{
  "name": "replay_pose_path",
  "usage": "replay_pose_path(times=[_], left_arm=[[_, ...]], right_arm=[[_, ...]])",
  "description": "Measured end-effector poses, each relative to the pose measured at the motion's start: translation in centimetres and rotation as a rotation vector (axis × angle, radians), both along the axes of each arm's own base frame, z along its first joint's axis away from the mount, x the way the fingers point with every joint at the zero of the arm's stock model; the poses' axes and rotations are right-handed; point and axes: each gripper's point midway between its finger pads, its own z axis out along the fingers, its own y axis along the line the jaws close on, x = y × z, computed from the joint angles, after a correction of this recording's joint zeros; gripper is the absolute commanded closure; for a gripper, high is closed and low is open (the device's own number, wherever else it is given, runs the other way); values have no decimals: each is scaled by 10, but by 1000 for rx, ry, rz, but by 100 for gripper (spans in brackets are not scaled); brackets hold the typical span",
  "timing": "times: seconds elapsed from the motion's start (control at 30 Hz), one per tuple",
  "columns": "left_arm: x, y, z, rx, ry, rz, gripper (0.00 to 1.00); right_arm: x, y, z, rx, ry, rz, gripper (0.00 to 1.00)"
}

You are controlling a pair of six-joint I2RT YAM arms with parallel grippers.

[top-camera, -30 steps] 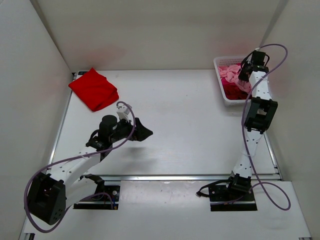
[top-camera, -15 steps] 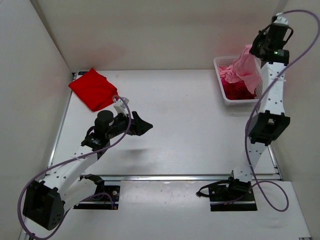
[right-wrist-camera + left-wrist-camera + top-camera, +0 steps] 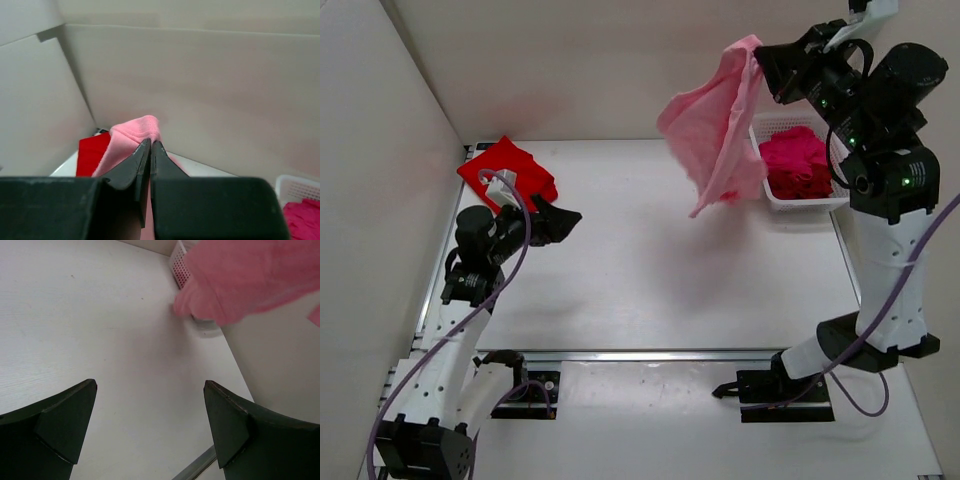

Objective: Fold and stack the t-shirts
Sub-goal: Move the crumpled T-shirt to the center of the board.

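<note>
Between the jaws of the right gripper point(image 3: 758, 60): pinches one edge of the pink shirt point(image 3: 712, 135), clamped tight. Hangs slack below them, clear of the table point(image 3: 670, 280), probably so the cloth falls open for spreading. Beneath and behind those jaws, leaves the magenta shirt point(image 3: 798, 162) heaped in the basket point(image 3: 802, 203). Far across, holds the left gripper point(image 3: 566, 215) spread wide and empty, just ahead of the folded red shirt point(image 3: 505, 175), seemingly ready to catch a corner.

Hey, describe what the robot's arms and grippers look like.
The left arm and right arm are white links with black joints, each trailed by a purple cable. The left gripper and right gripper have two dark, wedge-shaped fingers.
</note>
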Motion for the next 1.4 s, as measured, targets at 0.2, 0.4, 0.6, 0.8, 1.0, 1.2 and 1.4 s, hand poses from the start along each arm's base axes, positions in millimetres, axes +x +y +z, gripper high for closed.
replay_pose_path(times=[0.2,0.4,0.6,0.8,1.0,1.2,1.4], left_arm=[[16,14,-28,-13,116,40,2],[10,-4,-58,4,184,-6,1],[-22,-63,-110,137,249,-168,2],[-39,-111,-153,200,304,-315,84],[-31,-108,-171,178,353,-285,81],[10,-52,-104,105,249,-124,72],[-3,-28,-83,96,190,-109,55]], right_arm=[[-5,-6,-93,1,174,63,100],[-4,-16,-283,92,560,96,100],[-57,-40,-408,214,808,39,100],[-82,-29,-398,186,724,76,100],[-81,-10,-379,138,721,135,100],[-92,100,-286,35,567,391,100],[-237,229,-307,-102,602,801,90]])
